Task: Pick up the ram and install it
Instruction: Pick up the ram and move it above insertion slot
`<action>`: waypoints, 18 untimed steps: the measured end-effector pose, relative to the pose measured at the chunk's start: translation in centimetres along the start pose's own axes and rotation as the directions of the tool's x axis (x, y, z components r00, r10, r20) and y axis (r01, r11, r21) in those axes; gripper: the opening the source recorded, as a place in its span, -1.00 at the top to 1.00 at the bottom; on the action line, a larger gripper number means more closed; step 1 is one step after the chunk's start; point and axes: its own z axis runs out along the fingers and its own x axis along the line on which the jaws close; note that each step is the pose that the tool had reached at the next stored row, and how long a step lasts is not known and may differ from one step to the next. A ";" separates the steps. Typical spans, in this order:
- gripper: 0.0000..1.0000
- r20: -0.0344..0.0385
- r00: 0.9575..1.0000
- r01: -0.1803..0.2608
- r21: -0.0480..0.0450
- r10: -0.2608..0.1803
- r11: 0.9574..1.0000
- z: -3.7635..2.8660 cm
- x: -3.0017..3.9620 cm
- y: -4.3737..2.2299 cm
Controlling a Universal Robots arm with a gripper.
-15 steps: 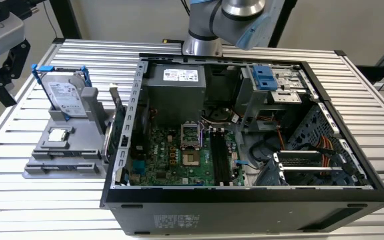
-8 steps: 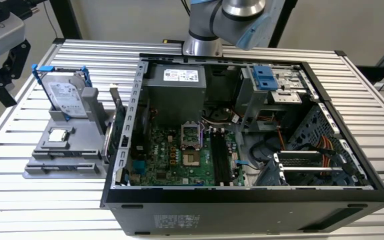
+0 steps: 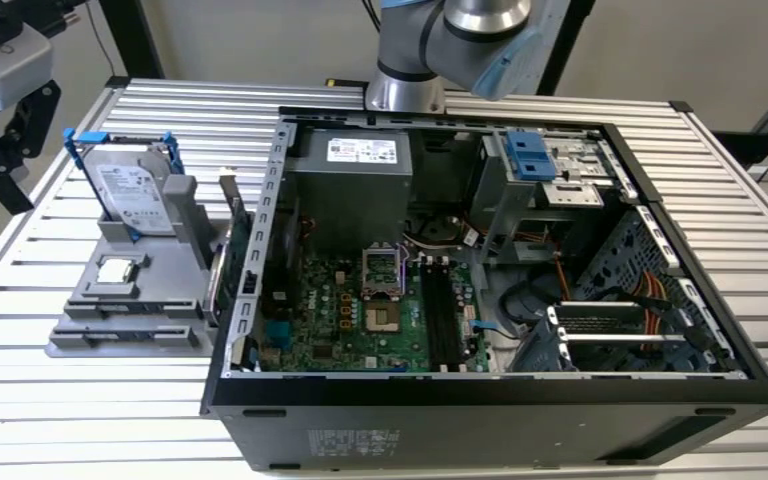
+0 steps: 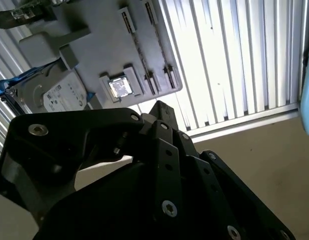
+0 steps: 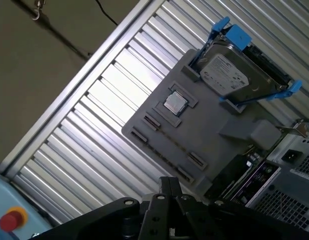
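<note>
Black gripper [image 4: 162,120] looms nearest the lens in both wrist views, its fingers pressed together; it hangs at the exterior view's upper left over the slatted table [image 3: 37,400]. Rightward, a hard drive [image 3: 137,195] stands in the gray fixture [image 3: 117,330]; an expansion card sits on edge at the fixture's right side, just beside the open computer case [image 3: 491,390]

A robotics lab bench: a robot arm [image 3: 451,40] stands at a slatted aluminium table [image 3: 91,400] that carries an opened PC case [image 3: 491,420] and a grey fixture [image 3: 117,320] holding a hard drive [image 3: 131,195]. A red push button [image 5: 9,220] sits beyond the table's edge.
</note>
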 end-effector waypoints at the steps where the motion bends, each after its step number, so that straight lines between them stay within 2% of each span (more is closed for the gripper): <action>1: 1.00 0.000 1.000 0.007 0.000 -0.007 1.000 0.00 0.00 0.00; 9: 1.00 -0.003 0.997 0.071 -0.001 -0.071 0.997 0.00 0.00 0.00; 18: 1.00 -0.008 0.989 0.145 -0.002 -0.145 0.989 0.00 0.00 -0.01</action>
